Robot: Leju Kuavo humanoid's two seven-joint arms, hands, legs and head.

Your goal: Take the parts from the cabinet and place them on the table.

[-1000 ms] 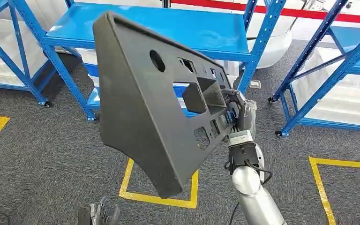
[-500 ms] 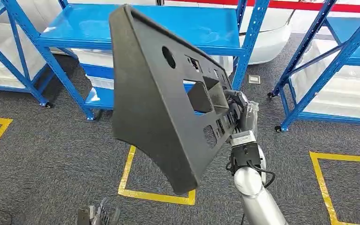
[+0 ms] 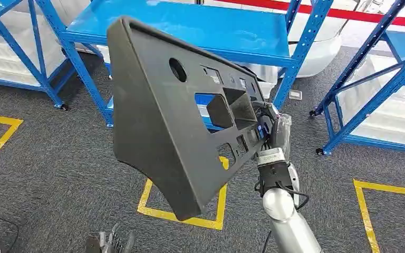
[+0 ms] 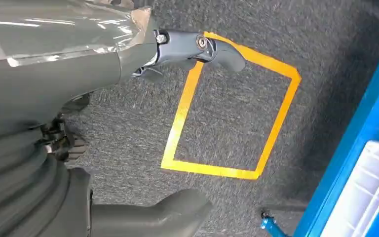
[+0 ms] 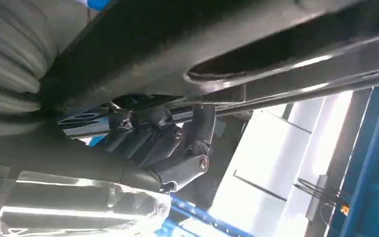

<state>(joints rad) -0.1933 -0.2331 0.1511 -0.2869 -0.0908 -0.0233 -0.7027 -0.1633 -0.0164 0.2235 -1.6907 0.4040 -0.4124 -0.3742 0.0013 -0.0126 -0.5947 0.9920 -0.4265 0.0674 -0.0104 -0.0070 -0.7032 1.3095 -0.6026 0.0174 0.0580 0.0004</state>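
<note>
A large dark grey plastic panel [image 3: 163,121] with a round hole and several rectangular cutouts hangs tilted in front of me, high above the carpet. My right hand [image 3: 274,132] grips its right edge, and in the right wrist view its dark fingers [image 5: 177,143] curl over a rim of the panel [image 5: 256,44]. Low at the bottom edge of the head view is my left hand [image 3: 111,243]. In the left wrist view the left hand [image 4: 103,123] holds nothing, with fingers [image 4: 202,47] and thumb apart above the floor.
A blue metal shelving rack [image 3: 200,29] stands straight ahead behind the panel, with more blue racks at the left [image 3: 37,47] and right [image 3: 374,89] holding white bins. Yellow tape squares [image 3: 150,208] mark the grey carpet.
The whole picture has shifted, so the camera has moved relative to the racks. The panel stays in my right hand at much the same tilt. My left hand stays low.
</note>
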